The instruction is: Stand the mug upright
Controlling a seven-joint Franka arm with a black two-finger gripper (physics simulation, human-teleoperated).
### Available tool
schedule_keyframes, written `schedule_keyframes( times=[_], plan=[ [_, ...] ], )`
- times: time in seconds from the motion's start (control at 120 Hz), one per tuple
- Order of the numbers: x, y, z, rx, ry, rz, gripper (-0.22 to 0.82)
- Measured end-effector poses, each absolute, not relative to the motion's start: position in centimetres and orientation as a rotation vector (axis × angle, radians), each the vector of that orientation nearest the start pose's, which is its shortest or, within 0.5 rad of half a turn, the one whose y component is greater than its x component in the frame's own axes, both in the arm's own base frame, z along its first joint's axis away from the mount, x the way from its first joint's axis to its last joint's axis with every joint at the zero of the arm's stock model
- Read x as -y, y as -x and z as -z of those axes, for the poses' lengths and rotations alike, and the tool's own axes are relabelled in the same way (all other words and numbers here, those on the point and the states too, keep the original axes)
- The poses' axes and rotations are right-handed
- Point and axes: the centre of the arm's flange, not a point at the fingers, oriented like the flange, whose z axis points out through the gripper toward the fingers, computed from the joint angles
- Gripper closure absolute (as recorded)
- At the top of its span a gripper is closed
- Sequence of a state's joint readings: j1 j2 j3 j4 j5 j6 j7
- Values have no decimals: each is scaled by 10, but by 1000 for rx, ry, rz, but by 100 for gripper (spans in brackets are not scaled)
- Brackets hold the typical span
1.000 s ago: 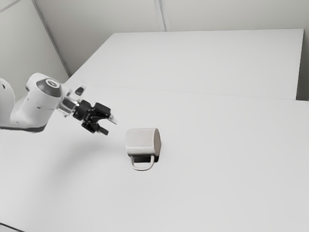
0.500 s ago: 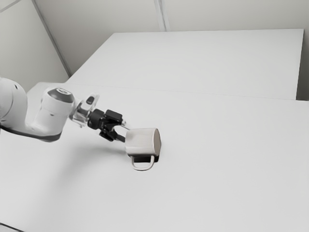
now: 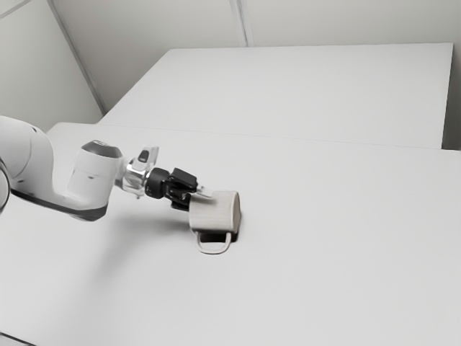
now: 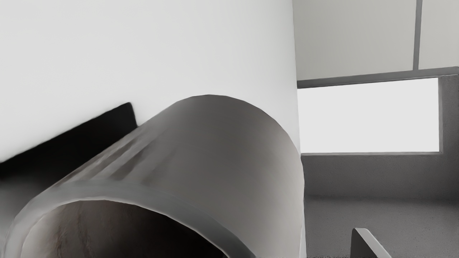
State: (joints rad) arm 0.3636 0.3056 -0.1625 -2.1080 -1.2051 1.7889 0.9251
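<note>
One mug [image 3: 215, 210] lies on its side on one table [image 3: 324, 216], with one gripper [image 3: 194, 193] at its mouth end. The mug's long axis runs along the tabletop; its mouth points to the exterior view's left, its base to the right, its single handle [image 3: 214, 249] toward the camera. It is plain, pale and rounded, darker inside. The fingers stand wide: one [image 4: 367, 245] is outside the mug, the other hidden.

Arm [image 3: 94, 180] extended from exterior view's left, black end effector [image 3: 198, 199] angled downward (fingers [image 4: 369, 245] spread apart).
</note>
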Motion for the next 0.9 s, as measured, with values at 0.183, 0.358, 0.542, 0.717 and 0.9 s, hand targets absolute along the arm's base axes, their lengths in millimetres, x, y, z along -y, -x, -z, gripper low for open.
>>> schedule_keyframes(
  times=[0.183, 0.358, 0.542, 0.717, 0.9],
  plan=[
    [-26, -546, -286, 52, -1901, -135, 57],
    [-21, -546, -289, 76, -1891, -145, 71],
    [-16, -547, -306, 126, -1903, -171, 75],
    [-2, -543, -345, 324, -2050, -178, 77],
    [6, -547, -376, 744, -2426, -120, 78]
  ],
)
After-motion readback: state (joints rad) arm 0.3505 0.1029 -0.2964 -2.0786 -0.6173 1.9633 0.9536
